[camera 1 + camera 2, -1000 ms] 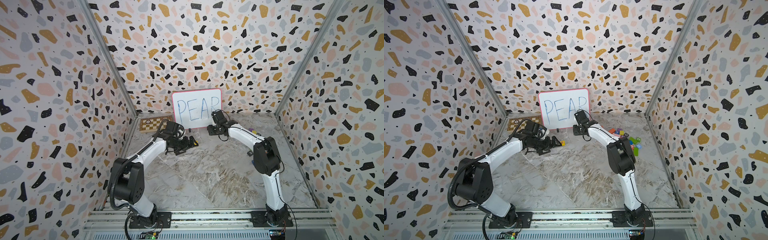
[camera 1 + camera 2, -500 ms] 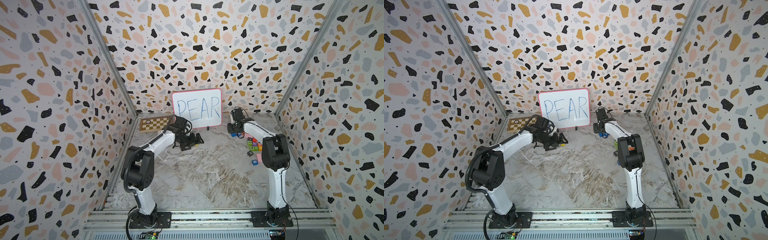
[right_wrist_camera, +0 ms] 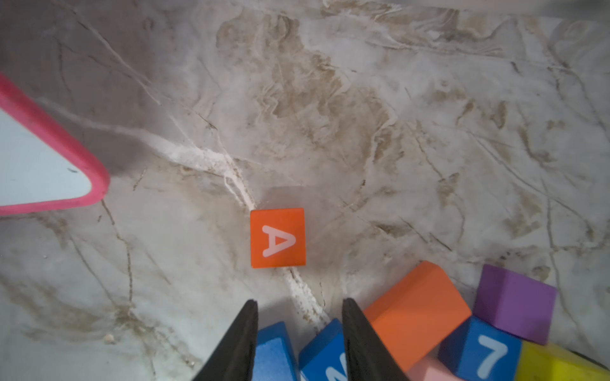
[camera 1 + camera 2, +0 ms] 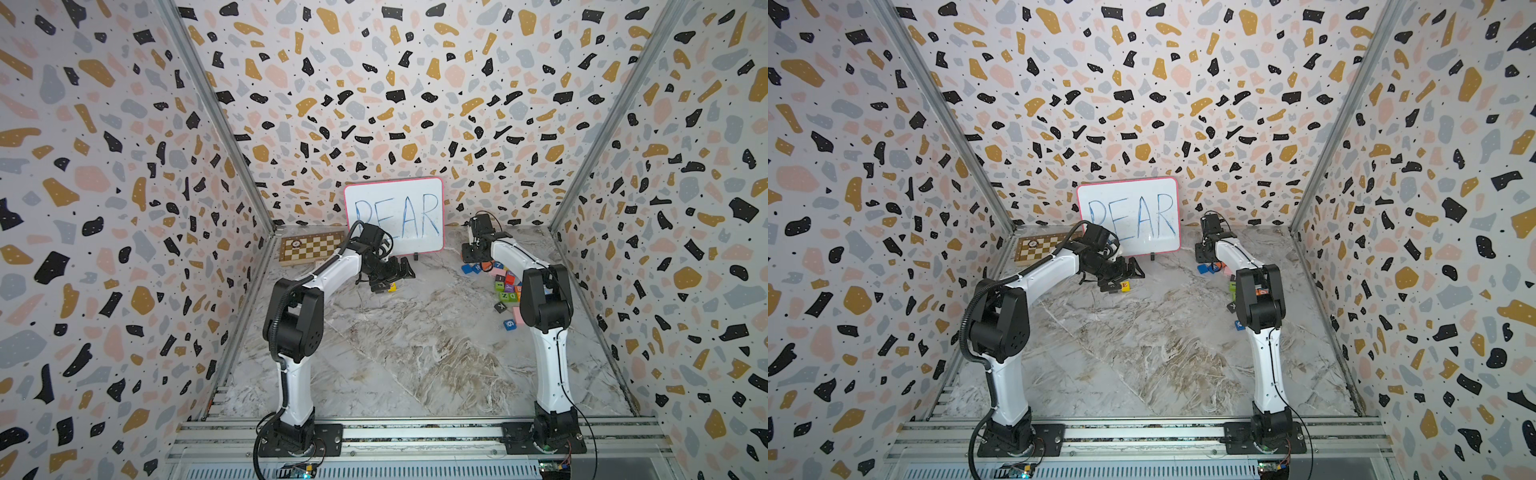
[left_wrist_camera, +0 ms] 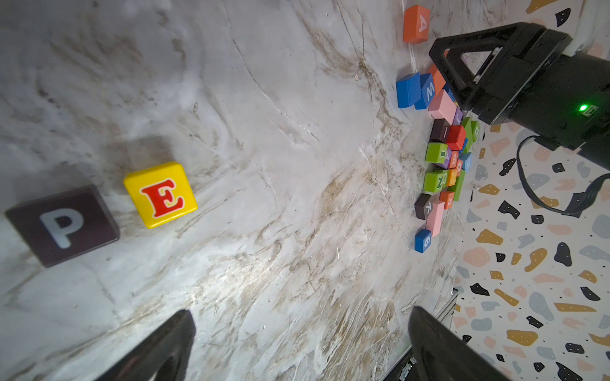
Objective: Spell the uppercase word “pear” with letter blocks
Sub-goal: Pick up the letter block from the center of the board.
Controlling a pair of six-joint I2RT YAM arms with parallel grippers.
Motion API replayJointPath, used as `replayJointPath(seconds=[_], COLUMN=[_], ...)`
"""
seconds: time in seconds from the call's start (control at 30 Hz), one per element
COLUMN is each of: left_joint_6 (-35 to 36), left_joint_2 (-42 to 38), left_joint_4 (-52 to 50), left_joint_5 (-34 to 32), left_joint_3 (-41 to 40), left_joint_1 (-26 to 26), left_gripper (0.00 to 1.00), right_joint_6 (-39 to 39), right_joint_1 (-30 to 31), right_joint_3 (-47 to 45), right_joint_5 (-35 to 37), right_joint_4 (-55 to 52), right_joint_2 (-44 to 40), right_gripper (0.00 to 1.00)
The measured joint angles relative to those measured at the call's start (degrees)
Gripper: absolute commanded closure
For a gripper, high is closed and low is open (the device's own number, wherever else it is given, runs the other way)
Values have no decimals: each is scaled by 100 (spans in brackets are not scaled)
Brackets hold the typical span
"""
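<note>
Empty right end effector (image 3: pixel 299 301) at surface's (image 4: pixel 415 353) 1 o'clock, barely parted, may shove the A block (image 3: pixel 277 238); left end effector (image 5: pixel 300 311) gapes empty

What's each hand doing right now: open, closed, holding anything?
Left hand: open wide, holding nothing.
Right hand: partly open, holding nothing; the orange A block lies free just beyond it.

The left arm (image 4: pixel 336 266) and the right arm (image 4: pixel 513 253) stretched forward, wrists low.
The left gripper (image 5: pixel 300 316) stood wide open; the right gripper (image 3: pixel 298 305) pointed down, jaws slightly apart, both empty.
</note>
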Motion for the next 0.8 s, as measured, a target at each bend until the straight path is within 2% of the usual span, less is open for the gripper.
replayJointPath(seconds=[0.8], left_joint_6=[48], left_joint_2=[188], left_joint_4=[-136], left_joint_5=[37], left_joint_3=[227], left_joint_1=[-2], left_gripper=[0], right_joint_6=[2], right_joint_1=[-24], right_joint_3=[1696], right_joint_5=[-223], right_joint_4=[-612], right_joint_2=[1054], right_gripper=[50])
